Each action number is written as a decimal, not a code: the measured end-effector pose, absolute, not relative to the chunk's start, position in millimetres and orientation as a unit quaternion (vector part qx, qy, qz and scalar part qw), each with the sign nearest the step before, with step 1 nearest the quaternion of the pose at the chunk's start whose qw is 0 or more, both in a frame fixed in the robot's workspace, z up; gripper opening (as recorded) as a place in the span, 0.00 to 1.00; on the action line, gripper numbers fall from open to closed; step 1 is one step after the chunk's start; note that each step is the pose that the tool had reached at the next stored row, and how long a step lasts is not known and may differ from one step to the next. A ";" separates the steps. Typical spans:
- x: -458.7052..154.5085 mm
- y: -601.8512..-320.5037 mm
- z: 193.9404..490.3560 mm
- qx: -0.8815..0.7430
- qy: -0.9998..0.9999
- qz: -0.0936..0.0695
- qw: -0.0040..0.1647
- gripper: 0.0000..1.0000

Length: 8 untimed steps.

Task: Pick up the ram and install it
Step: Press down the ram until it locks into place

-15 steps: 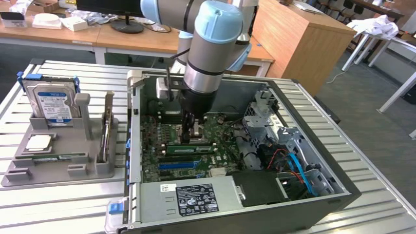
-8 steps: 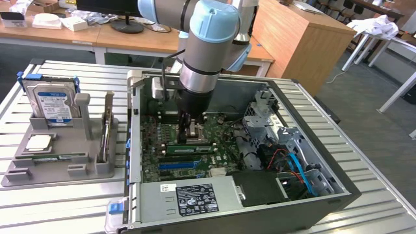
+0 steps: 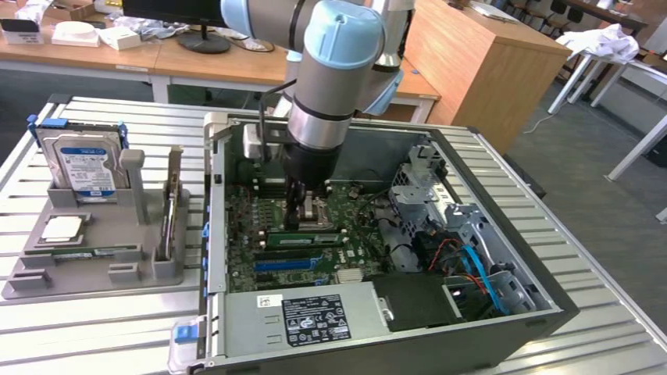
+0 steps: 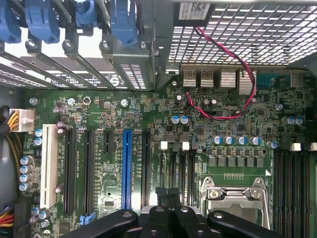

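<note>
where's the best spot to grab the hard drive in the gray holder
Grip the hard drive by its upper part and come straight down from above, with the fingers across its front and back faces. It stands upright with its lower end sunk in the gray holder, so the top stands free. Blue rails run along its side edges, which probably makes those edges poorer places to grip.

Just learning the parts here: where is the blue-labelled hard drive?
The hard drive stands upright in the grey holder on the exterior view's left, beside the open computer case, outside it.
</note>
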State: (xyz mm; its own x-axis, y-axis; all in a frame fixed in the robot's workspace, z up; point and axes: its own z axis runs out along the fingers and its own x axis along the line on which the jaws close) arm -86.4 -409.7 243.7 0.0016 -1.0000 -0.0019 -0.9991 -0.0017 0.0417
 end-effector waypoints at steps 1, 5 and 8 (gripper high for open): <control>-86.4 -409.7 243.2 0.708 -0.706 -0.015 0.014 0.10; -86.4 -409.7 240.6 0.708 -0.706 -0.015 0.014 0.10; -86.4 -409.7 238.6 0.708 -0.706 -0.015 0.014 0.10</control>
State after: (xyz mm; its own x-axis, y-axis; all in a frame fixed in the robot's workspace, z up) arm -86.4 -409.7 238.6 0.0016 -1.0000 -0.0018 -0.9991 -0.0016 0.0418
